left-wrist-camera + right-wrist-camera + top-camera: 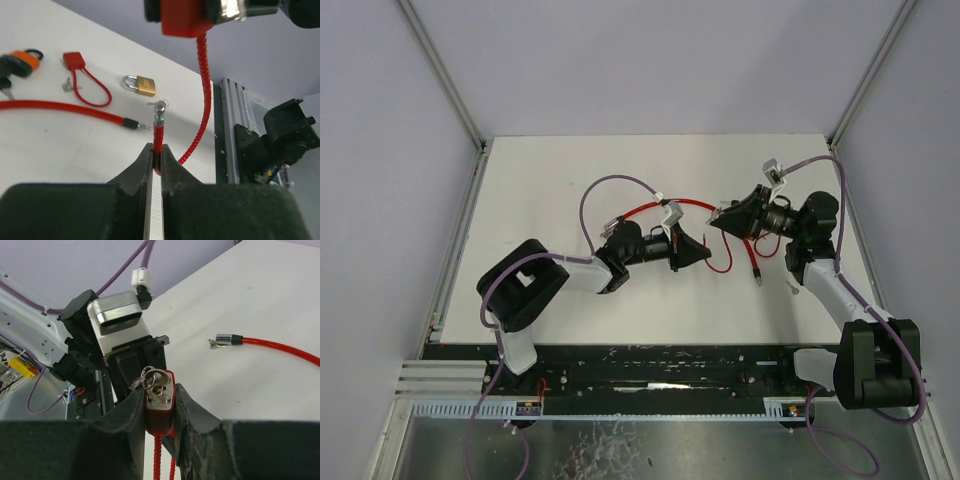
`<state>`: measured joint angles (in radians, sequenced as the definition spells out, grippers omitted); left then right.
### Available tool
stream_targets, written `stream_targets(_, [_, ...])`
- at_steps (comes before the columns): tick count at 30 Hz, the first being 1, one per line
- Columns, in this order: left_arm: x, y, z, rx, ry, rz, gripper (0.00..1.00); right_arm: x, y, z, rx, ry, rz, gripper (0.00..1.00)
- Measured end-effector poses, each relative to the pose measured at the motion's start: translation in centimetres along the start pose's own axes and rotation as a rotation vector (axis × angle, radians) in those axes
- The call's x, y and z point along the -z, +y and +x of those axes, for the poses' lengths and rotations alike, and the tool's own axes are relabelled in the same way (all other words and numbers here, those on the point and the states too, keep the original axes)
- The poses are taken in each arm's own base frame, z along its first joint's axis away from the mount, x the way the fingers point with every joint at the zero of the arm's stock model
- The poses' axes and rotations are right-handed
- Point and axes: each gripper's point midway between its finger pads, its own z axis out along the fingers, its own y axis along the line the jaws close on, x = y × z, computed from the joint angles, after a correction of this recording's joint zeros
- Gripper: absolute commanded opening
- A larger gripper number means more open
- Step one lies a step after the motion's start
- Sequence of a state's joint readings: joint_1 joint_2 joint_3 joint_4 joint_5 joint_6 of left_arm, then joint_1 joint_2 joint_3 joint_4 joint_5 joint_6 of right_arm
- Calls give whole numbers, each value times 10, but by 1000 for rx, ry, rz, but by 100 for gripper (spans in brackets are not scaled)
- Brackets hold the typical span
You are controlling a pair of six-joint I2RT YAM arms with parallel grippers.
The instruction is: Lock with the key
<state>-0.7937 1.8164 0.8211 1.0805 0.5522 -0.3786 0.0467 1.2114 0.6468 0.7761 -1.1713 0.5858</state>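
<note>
Above the white table (570,170), our left hand (157,149) pinches the cable (158,134), which seems springy, near its stiff tip (159,119); our right hand (159,392) clamps the rigid lock (160,405).

**Robot lab test cell**

White counter (570,170) boxed in by grey wall panels (650,60) on aluminium frame posts (443,75). Left arm (525,290) and right arm (835,285) bolted to a black base rail (660,362), purple cables (616,178) loose, slotted cable duct (620,408).
</note>
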Motion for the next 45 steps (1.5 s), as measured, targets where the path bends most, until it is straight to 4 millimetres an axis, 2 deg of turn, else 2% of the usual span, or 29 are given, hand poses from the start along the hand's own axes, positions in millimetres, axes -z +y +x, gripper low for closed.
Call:
stream_targets(4, [3,1,9,61,30,22,0,-3,-1,5,16,14,-9,0])
stream_targets(14, [4,-15,8,86,35,105,0,-11,-3,19,30,46,-32,0])
stream_targets(28, [7,-7,2,102,16,95,0,-18,3,34,59,92,-82,0])
stream_targets(45, [10,-8,1,117,-3,104,0,-18,2,37,61,99,-78,0])
